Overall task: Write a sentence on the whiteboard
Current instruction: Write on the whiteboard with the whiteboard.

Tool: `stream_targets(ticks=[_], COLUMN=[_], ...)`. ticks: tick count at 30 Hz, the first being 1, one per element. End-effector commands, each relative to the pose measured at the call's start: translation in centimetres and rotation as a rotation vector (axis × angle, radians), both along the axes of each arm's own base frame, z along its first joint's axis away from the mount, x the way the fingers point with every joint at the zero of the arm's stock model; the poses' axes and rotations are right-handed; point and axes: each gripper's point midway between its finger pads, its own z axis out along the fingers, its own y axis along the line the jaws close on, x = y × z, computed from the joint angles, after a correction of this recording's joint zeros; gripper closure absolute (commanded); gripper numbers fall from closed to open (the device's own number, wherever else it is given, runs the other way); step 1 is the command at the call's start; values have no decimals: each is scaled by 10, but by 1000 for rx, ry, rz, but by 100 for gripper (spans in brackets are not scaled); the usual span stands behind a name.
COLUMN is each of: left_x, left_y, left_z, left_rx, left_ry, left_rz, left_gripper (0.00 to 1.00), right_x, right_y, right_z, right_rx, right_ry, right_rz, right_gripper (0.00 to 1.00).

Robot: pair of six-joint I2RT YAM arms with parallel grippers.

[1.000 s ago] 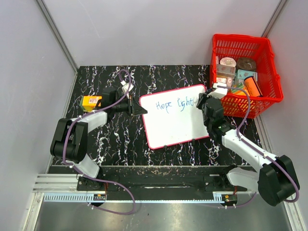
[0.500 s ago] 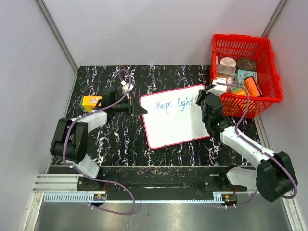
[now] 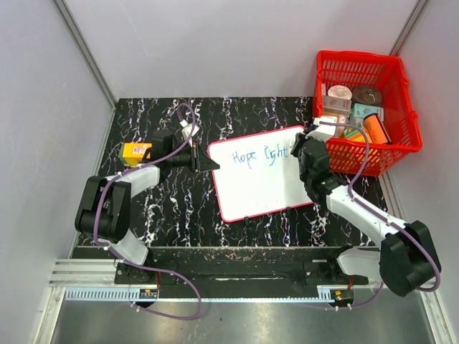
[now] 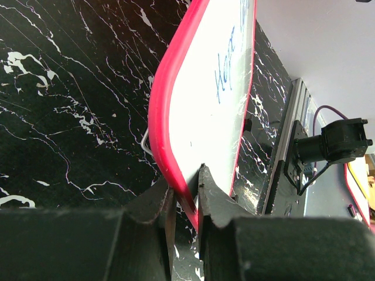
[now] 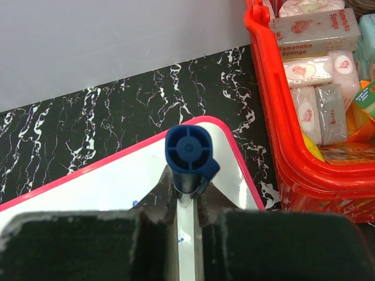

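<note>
Top external: right gripper nudged up; whiteboard unmoved.

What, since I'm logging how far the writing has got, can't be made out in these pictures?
- Marker tip: right wrist view, hidden behind its own blue end and the right hand; top view, under the right arm.
- End of the sentence: top view, covered by that arm, letters small.
- Whiteboard writing: left wrist view, seen nearly edge-on, cut by the top edge.
</note>
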Motion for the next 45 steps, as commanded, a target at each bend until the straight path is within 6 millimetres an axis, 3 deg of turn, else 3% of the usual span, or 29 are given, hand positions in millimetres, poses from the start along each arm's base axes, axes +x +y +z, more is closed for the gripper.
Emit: stream_targets(ticks=[1, 8, 31, 45], left_x=[17, 17, 17, 18], left_y=[3, 3, 2, 3], left_z=[-30, -30, -31, -32], left_rx=[139, 140, 141, 146], left_ry=[-122, -122, -119, -118], left_rz=[40, 41, 39, 43], left_gripper=[100, 100, 100, 100], right_x=[9, 8, -10, -16], right_y=[-4, 2, 2, -9], right_z=[24, 20, -22, -23], right_rx=[13, 20, 12, -10], right_ry=[-52, -37, 70, 76], right_rz=[-33, 3, 40, -6], right_gripper=[100, 100, 100, 100])
